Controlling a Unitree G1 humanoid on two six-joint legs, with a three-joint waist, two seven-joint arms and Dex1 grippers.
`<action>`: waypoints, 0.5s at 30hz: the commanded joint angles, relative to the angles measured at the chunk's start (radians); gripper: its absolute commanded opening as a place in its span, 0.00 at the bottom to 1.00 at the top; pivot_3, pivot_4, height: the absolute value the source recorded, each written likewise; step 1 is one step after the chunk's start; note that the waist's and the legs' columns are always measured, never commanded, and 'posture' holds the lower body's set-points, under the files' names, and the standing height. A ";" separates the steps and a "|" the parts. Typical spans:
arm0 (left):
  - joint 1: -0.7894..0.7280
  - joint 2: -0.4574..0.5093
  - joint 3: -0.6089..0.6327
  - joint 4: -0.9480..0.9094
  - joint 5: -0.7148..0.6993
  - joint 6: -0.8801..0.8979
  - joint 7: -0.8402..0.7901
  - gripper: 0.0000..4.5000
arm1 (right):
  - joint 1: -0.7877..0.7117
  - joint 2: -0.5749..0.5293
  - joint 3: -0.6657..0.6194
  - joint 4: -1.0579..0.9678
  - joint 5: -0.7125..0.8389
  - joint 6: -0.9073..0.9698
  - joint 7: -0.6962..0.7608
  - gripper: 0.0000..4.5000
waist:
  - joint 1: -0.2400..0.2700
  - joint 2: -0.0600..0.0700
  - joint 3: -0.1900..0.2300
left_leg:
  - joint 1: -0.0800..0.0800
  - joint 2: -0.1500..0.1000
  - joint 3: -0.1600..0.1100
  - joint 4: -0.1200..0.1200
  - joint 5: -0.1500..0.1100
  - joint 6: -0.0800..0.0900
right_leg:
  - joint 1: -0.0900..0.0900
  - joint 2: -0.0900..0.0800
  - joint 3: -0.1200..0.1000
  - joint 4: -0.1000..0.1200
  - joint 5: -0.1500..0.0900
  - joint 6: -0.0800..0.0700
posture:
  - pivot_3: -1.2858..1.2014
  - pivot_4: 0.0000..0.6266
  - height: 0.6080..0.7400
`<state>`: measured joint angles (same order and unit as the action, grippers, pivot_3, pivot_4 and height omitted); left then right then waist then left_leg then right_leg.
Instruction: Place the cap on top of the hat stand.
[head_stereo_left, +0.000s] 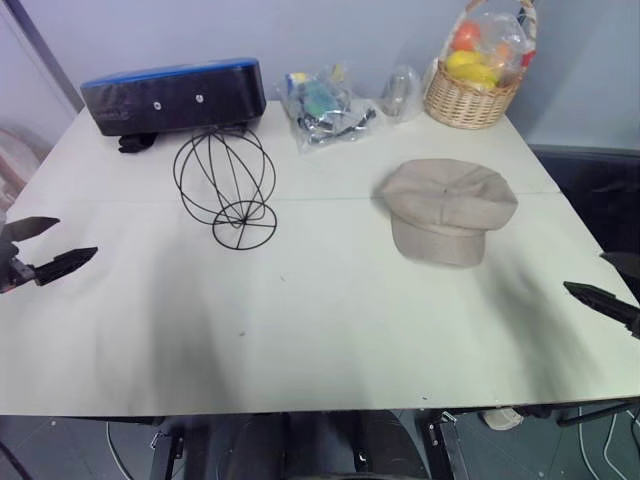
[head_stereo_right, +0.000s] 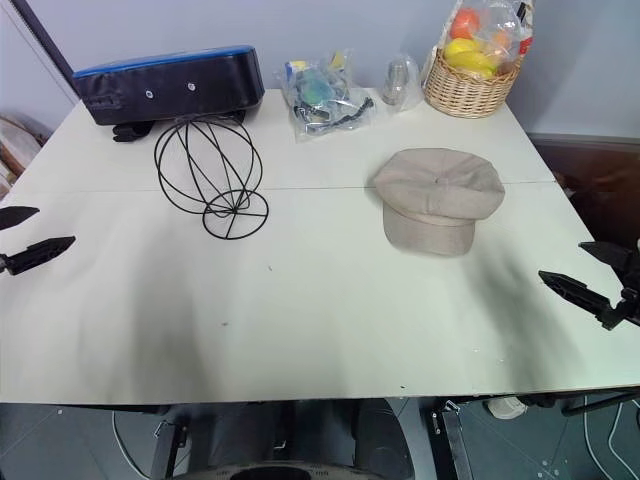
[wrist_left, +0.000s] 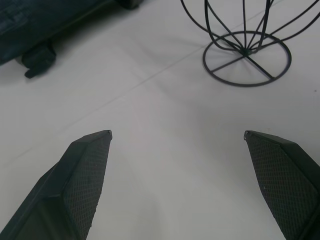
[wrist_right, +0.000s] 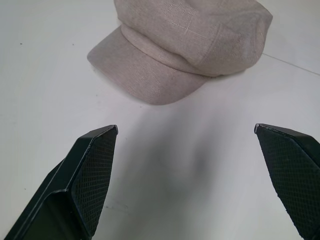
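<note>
cap and hat stand both wait untouched on the table.
the cap (head_stereo_left: 447, 208) lies flat right of centre, well apart from the wire hat stand (head_stereo_left: 224, 187) on the left; the left gripper (head_stereo_left: 38, 251) and right gripper (head_stereo_right: 592, 277) hover at the table's edges, fingers spread and empty. risk: a one-sided pinch could let the soft cap sag, and a nudge might tip the light stand.

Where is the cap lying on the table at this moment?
The cap lies flat on the white table, right of centre in the head views, brim toward the robot. The hat stand is to its left, the wicker basket behind it.
</note>
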<state>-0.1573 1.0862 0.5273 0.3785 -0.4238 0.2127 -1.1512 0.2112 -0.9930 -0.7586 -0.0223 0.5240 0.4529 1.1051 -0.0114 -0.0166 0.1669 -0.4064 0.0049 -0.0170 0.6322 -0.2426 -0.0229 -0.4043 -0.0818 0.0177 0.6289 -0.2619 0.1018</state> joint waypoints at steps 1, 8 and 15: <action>-0.029 0.013 0.002 0.010 0.005 -0.029 -0.003 0.99 | 0.013 0.013 -0.036 -0.011 -0.001 -0.025 -0.001 1.00 | 0.000 0.000 0.000 | 0.000 0.000 0.000 0.000 0.000 0.000 | 0.000 0.000 0.000 0.000 0.000 0.000 | 0.52 0.24 1.00; -0.072 0.009 -0.031 0.038 0.031 -0.037 0.022 0.99 | 0.019 0.030 -0.025 -0.033 -0.023 -0.050 -0.041 1.00 | -0.001 0.000 0.000 | 0.000 0.000 0.001 0.000 0.000 0.000 | 0.000 0.000 0.001 0.001 0.000 0.000 | 0.52 0.24 1.00; -0.114 -0.001 -0.037 -0.030 -0.025 0.053 0.017 0.99 | 0.013 0.021 0.002 -0.076 -0.057 -0.052 -0.086 1.00 | -0.001 0.000 0.000 | 0.000 -0.002 0.001 0.000 0.000 0.000 | 0.000 0.000 0.001 0.001 0.001 0.003 | 0.52 0.24 1.00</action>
<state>-0.2504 1.0772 0.4832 0.4080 -0.4192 0.2378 -1.1321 0.2282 -0.9611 -0.7540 -0.0451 0.4811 0.4200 1.0369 -0.0123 -0.0168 0.1670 -0.4059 0.0027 -0.0159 0.6324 -0.2426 -0.0229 -0.4042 -0.0813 0.0187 0.6298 -0.2605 0.1044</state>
